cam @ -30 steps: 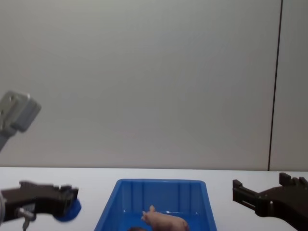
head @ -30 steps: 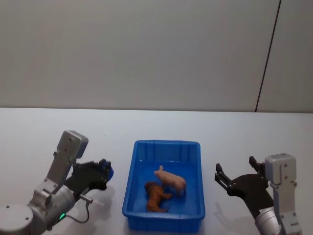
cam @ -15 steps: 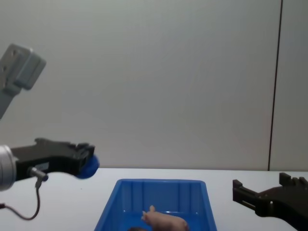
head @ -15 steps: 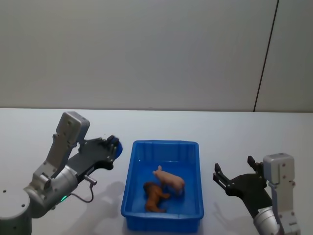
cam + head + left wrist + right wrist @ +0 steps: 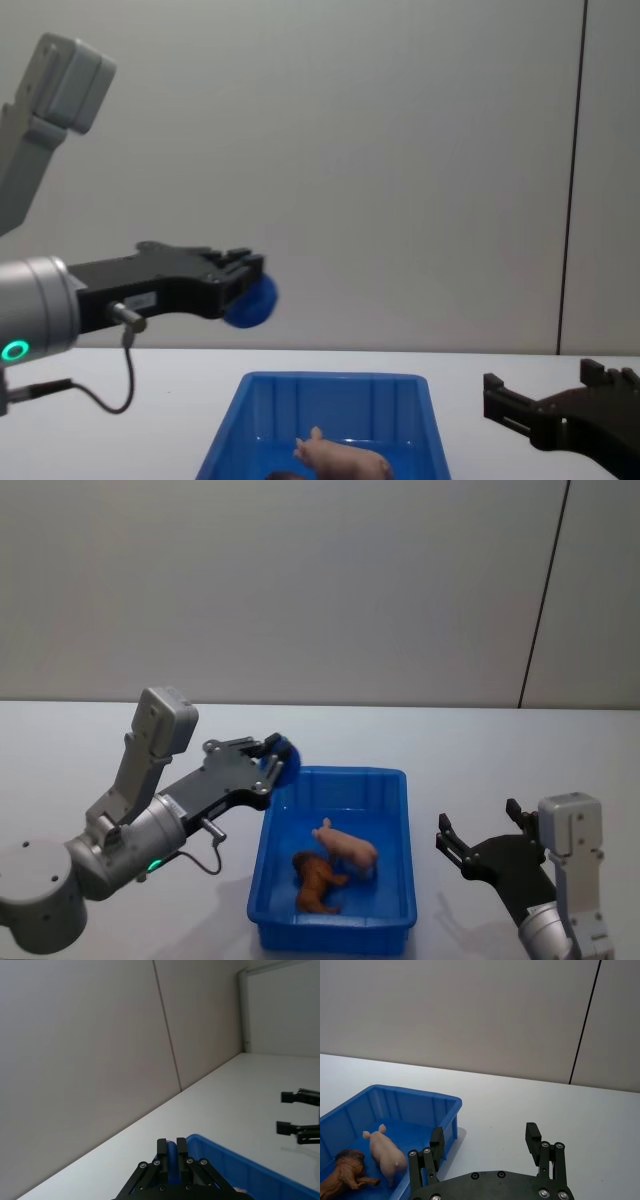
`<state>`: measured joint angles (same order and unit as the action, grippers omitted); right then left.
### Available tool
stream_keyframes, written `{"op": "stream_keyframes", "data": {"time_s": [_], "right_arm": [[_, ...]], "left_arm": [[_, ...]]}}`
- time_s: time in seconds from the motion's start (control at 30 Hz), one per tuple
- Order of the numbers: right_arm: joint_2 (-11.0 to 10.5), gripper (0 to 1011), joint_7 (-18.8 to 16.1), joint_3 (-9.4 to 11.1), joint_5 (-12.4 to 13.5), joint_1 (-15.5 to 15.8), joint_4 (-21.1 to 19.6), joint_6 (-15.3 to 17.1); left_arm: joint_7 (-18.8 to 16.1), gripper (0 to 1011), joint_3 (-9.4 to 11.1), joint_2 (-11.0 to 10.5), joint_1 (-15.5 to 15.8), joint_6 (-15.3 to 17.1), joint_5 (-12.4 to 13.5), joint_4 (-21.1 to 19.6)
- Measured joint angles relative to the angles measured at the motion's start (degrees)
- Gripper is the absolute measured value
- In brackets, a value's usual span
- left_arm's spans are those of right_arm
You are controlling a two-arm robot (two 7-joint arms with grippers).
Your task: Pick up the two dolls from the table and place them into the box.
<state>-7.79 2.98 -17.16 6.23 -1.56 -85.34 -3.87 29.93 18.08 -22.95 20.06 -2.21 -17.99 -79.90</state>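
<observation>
Above the box [image 5: 330,405], the left claw [image 5: 245,285] grips a blue object [image 5: 252,300]; right claw [image 5: 485,1142] gapes.

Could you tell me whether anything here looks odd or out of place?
Yes: both dolls, the brown lion and pink pig, already lie in the box, yet the left claw holds a small blue object above its rim.

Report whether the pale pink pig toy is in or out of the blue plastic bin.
In. The pale pink pig toy stands on the floor of the blue plastic bin, beside the reddish-brown shaggy toy, enclosed by its walls.
</observation>
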Motion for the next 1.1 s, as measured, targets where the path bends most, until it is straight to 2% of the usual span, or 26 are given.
{"op": "stream_keyframes", "data": {"time_s": [0.1, 0.2, 0.23, 0.3, 0.33, 0.37, 0.43, 0.53, 0.63, 0.77, 0.87, 0.9, 1.03, 1.1], "right_arm": [[0.00, 1001, 0.00, 0.00, 0.00, 0.00, 0.00, 0.00], [0.00, 1001, 0.00, 0.00, 0.00, 0.00, 0.00, 0.00], [0.00, 1001, 0.00, 0.00, 0.00, 0.00, 0.00, 0.00], [0.00, 1001, 0.00, 0.00, 0.00, 0.00, 0.00, 0.00], [0.00, 1001, 0.00, 0.00, 0.00, 0.00, 0.00, 0.00], [0.00, 1001, 0.00, 0.00, 0.00, 0.00, 0.00, 0.00], [0.00, 1001, 0.00, 0.00, 0.00, 0.00, 0.00, 0.00], [0.00, 1001, 0.00, 0.00, 0.00, 0.00, 0.00, 0.00], [0.00, 1001, 0.00, 0.00, 0.00, 0.00, 0.00, 0.00], [0.00, 1001, 0.00, 0.00, 0.00, 0.00, 0.00, 0.00], [0.00, 1001, 0.00, 0.00, 0.00, 0.00, 0.00, 0.00], [0.00, 1001, 0.00, 0.00, 0.00, 0.00, 0.00, 0.00], [0.00, 1001, 0.00, 0.00, 0.00, 0.00, 0.00, 0.00], [0.00, 1001, 0.00, 0.00, 0.00, 0.00, 0.00, 0.00]], "left_arm": [[1.71, 171, 0.20, 0.43, 0.61, -0.60, -0.54, 0.65], [4.53, 224, 0.52, 1.12, 1.58, -1.46, -1.41, 1.70], [5.68, 287, 0.67, 1.43, 2.01, -1.78, -1.76, 2.20], [6.75, 327, 0.86, 1.79, 2.50, -2.05, -2.09, 2.78], [7.37, 383, 0.94, 1.95, 2.70, -2.20, -2.31, 3.01], [7.82, 383, 1.02, 2.11, 2.90, -2.30, -2.44, 3.23], [9.51, 463, 1.35, 2.72, 3.68, -2.72, -2.96, 4.10], [10.75, 580, 1.59, 3.13, 4.20, -3.06, -3.35, 4.70], [11.48, 640, 1.72, 3.37, 4.50, -3.24, -3.58, 5.05], [12.65, 800, 1.96, 3.79, 5.04, -3.55, -3.97, 5.66], [13.23, 855, 2.07, 3.99, 5.30, -3.68, -4.16, 5.95], [13.37, 908, 2.09, 4.03, 5.35, -3.72, -4.20, 6.01], [13.90, 998, 2.19, 4.20, 5.56, -3.85, -4.39, 6.27], [14.13, 1001, 2.24, 4.28, 5.67, -3.90, -4.47, 6.37]]}}
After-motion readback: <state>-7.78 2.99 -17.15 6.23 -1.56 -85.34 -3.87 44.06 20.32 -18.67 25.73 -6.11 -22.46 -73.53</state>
